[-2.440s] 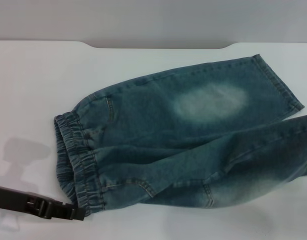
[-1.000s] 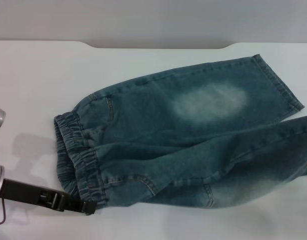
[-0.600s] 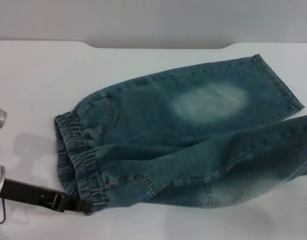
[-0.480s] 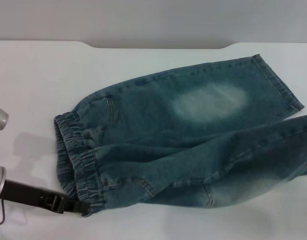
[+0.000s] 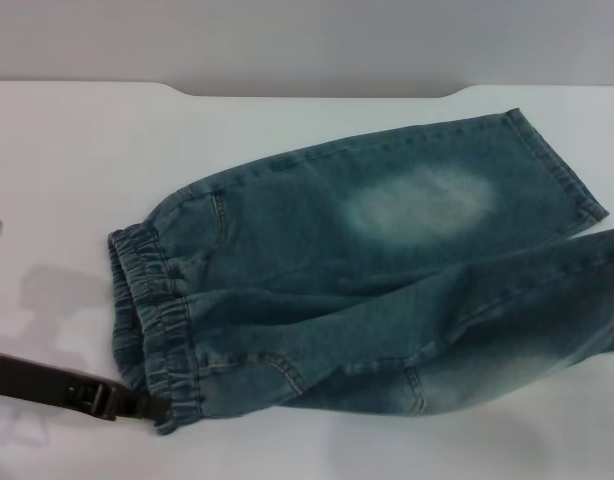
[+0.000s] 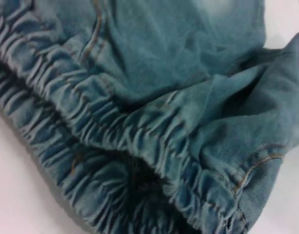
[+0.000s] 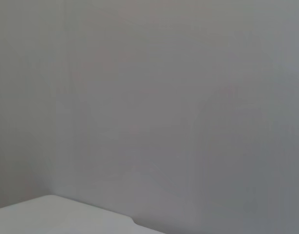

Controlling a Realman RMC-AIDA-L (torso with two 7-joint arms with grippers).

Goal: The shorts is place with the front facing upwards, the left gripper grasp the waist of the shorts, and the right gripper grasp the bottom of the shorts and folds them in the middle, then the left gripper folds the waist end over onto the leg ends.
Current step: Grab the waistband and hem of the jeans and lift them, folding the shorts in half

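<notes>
The left claw [image 5: 152, 410], a black two-fingered claw on a thin black arm, is seen low on the robot's left side. Its tip touches the near corner of the waist [image 5: 152, 325], the puckered, stretchy band of the blue-green faded denim shorts [image 5: 367, 290]. Its fingers are almost closed. In the left wrist view the ruffled band [image 6: 140, 141] fills the picture, and dark folds are seen in it.

The right claw is not seen at all. Only a grey wall and a corner of the white worktop [image 7: 52, 214] are shown in its view.

The shorts are laid flat across the white worktop [image 5: 77, 170], waist to the left and the leg ends [image 5: 562, 170] to the right. The near leg runs off the right side of the head view.

For a good grasp, both layers of the band should probably be pinched, not just the top ruffle. The worktop's far edge [image 5: 317, 95] is close to the shorts. Bare room is seen left of the waist and behind it, so the cloth can be lifted and carried over to the leg ends.
</notes>
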